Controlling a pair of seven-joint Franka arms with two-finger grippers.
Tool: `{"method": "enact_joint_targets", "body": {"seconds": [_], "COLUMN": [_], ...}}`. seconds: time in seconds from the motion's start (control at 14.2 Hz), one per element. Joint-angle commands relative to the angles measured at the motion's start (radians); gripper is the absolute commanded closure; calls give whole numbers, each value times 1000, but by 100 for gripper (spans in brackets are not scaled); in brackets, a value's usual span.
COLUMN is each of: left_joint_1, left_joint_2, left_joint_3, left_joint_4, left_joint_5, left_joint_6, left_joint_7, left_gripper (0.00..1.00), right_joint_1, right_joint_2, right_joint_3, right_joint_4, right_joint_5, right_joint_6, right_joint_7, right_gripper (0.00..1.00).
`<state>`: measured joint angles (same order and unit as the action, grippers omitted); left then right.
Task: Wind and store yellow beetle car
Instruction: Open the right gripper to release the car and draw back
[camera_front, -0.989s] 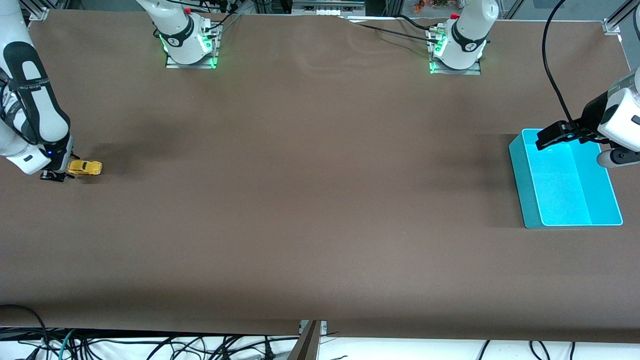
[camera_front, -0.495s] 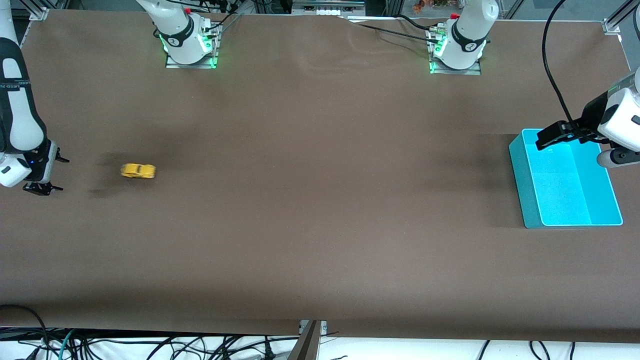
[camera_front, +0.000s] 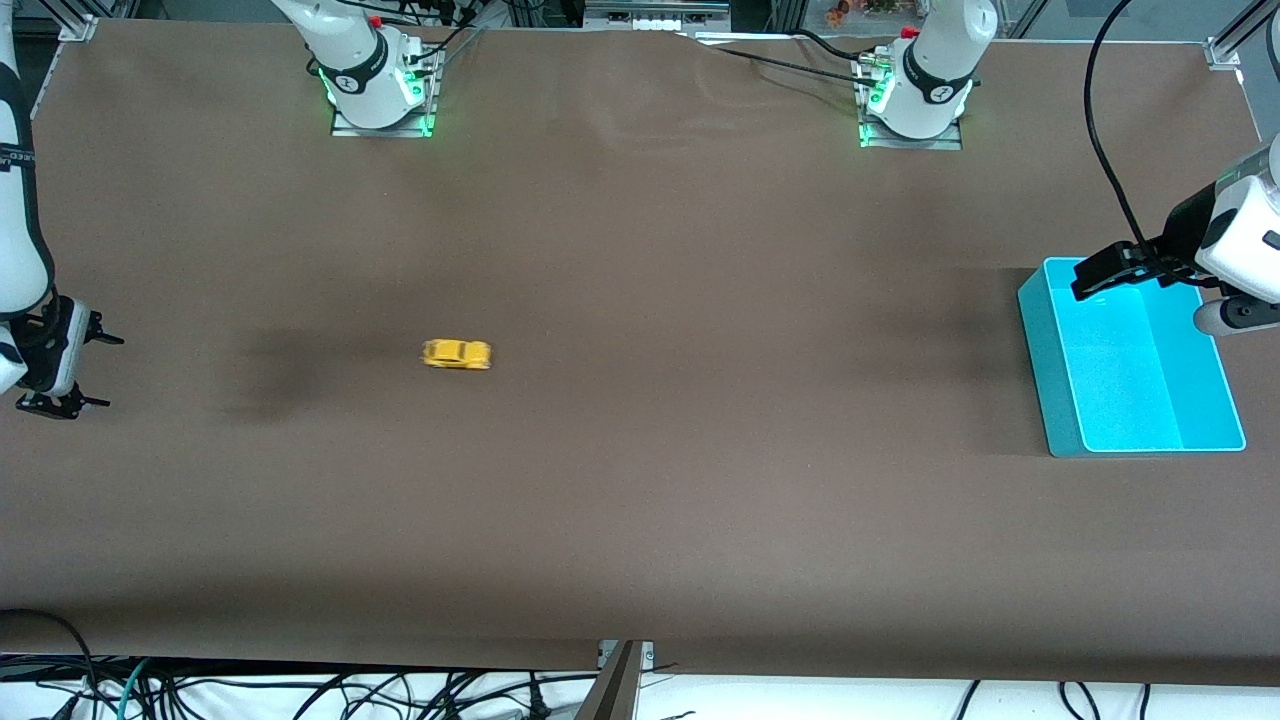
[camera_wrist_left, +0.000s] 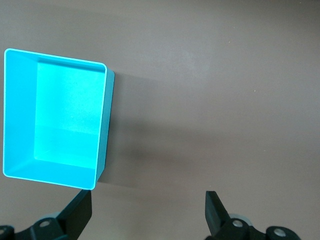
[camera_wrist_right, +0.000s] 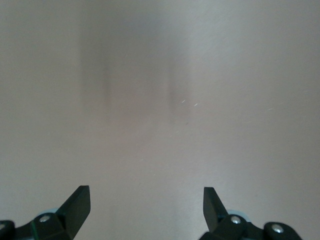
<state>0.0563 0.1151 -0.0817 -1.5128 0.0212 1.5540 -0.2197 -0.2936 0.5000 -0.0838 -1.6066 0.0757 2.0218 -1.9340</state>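
Observation:
The yellow beetle car (camera_front: 457, 354) stands free on the brown table, in the half toward the right arm's end, with nothing touching it. My right gripper (camera_front: 102, 371) hangs open and empty at that end's edge, well away from the car; the right wrist view shows my right gripper (camera_wrist_right: 146, 200) over bare table. My left gripper (camera_front: 1095, 280) is open and empty over the corner of the teal bin (camera_front: 1045, 360) farthest from the front camera. In the left wrist view the left gripper (camera_wrist_left: 149, 210) is beside the empty bin (camera_wrist_left: 101, 125).
The two arm bases (camera_front: 378, 85) (camera_front: 915, 100) stand along the table edge farthest from the front camera. Cables hang below the edge nearest to that camera. A black cable (camera_front: 1105, 130) loops above the bin toward the left arm.
The right gripper let go of the car and drew back toward the table's end. The car has rolled away from it toward the table's middle. The left arm has not moved.

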Motion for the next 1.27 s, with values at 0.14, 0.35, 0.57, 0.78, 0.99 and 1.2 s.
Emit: {"method": "enact_joint_targets", "body": {"seconds": [0.14, 0.35, 0.57, 0.78, 0.99, 1.2], "left_joint_1": [10, 10, 10, 10, 10, 7], "left_joint_2": [-11, -9, -9, -9, -8, -2], "left_joint_3": [-6, -6, -6, -6, -6, -6], "left_joint_4": [-9, -9, -7, -7, -6, -3], "left_joint_5": [-20, -20, -20, -20, -20, -18], "left_joint_6": [12, 12, 12, 12, 12, 14], "left_joint_7": [10, 10, 10, 10, 10, 10], "left_gripper": [0, 0, 0, 0, 0, 0], "right_joint_1": [71, 137, 227, 278, 356, 398], "right_joint_2": [-24, -40, -63, -77, -87, -125], "right_joint_3": [-1, 2, -2, 1, -4, 2], "right_joint_4": [115, 192, 241, 281, 333, 347], "right_joint_5": [-4, 1, -5, -28, -33, -54], "right_joint_6": [-155, -262, -371, -452, -537, -564], "right_joint_7": [249, 497, 772, 990, 1234, 1458], "right_gripper": [0, 0, 0, 0, 0, 0]}}
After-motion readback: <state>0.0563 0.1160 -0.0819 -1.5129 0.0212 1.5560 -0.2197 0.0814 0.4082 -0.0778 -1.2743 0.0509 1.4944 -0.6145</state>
